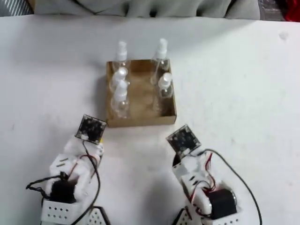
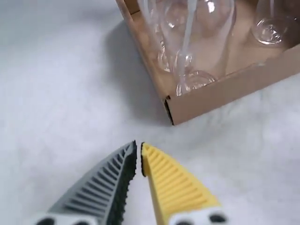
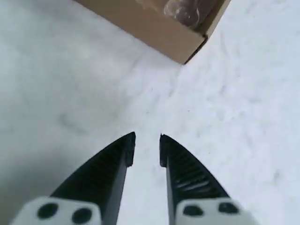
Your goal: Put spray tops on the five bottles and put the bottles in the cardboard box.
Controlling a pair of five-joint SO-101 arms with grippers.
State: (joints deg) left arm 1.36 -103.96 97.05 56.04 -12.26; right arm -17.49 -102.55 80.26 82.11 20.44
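The cardboard box sits mid-table, and all 5 bottles stand upright inside it with spray tops on. 3 stand along its left wall and 2 along its right, and a strip of box floor shows between the rows. The left claw hangs over the table just short of the box's near-left corner, its grey and yellow fingers drawn almost tip to tip, gripping nothing. The right claw hangs off the near-right corner, its black fingers parted by a narrow gap, also holding nothing. Both stand apart from the cardboard edge. White table surface stretches wide to the left, the right and the far side of the box.
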